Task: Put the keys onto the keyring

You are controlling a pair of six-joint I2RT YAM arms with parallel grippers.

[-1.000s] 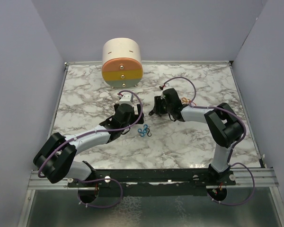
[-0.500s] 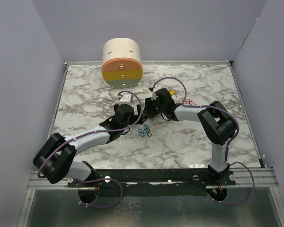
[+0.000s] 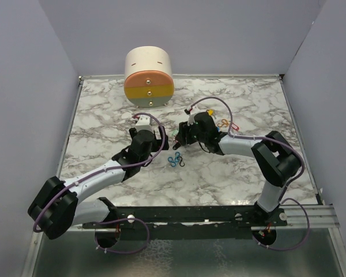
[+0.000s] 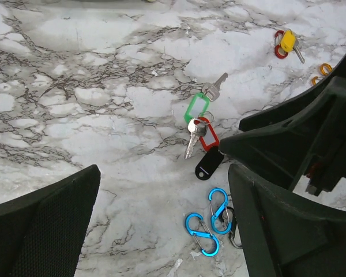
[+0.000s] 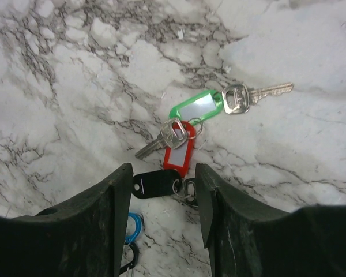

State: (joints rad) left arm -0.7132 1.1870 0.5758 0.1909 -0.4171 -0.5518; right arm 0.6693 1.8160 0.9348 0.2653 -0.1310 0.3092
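At 12 o'clock on the marble table (image 3: 104, 133), a cream round drum (image 3: 149, 63) has its orange, yellow and grey drawers shut, so the contents are hidden. Mid-table lie silver metal keys (image 5: 174, 134) on green, red and black plastic tags. The half-spread right gripper (image 5: 162, 168) straddles the black tag, gripping nothing. The left gripper (image 4: 161, 184) hangs wide apart, empty. Blue clip loops (image 3: 173, 160) lie at 6 o'clock of the keys, and a yellow-headed key (image 4: 287, 41) at 2 o'clock.

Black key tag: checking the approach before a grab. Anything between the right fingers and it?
Nothing visible. The black tag lies in the open gap between the right fingers; the red tag sits just beyond it.
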